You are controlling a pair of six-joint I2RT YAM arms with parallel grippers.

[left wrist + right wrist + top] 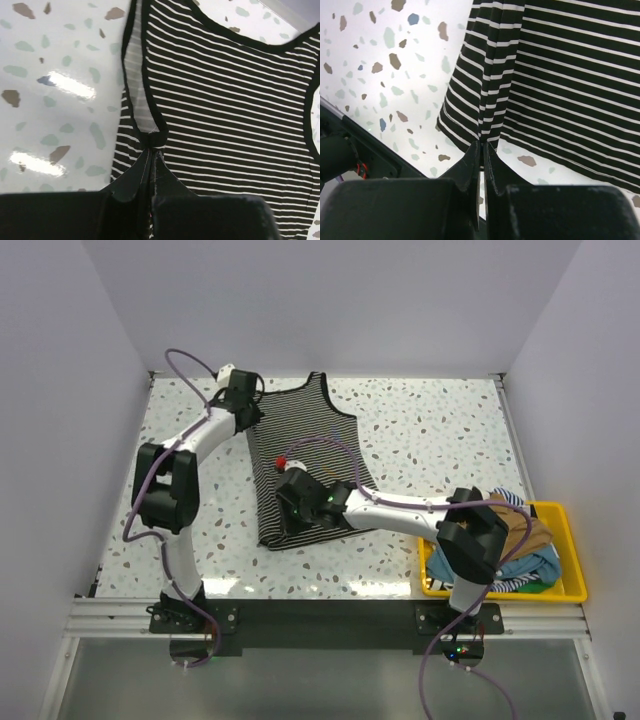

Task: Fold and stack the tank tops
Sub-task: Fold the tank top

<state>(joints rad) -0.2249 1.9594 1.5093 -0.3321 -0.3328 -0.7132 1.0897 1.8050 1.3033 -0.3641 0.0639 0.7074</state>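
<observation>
– Left gripper (151,152) first: what is it doing?

– Its fingers are pressed together on the dark trim at the bottom of an armhole of the striped tank top (225,100). The cloth is gathered into a small knot right at the tips.

– And the right gripper (482,145)?

– Pinched shut too, on the hem of the same top. Several stripes are drawn into pleats that run up from the tips.

– Where is the top lying?

– Spread on the speckled table (430,430), beside the yellow bin (572,540) but not touching it. The bin holds the other tops in a loose heap, a tan one (522,530) above a teal one (538,565).

– Which way does it run?

– Its long axis goes from the hem, level with the bin, to the neckline, which is well beyond the bin's far end. It is tilted a little.

– So how do the two grips sit on it?

– Both are on the long edge turned away from the bin. The right one is at the hem end, the left one at the armhole end. As I judge it, that edge has to travel toward the bin, across the long axis, with both arms moving together.

– How does the cloth look?

– Thin black and white stripes, with dark binding around the neck and armholes. It looks soft and mostly flat, rumpled only where it is pinched.
</observation>
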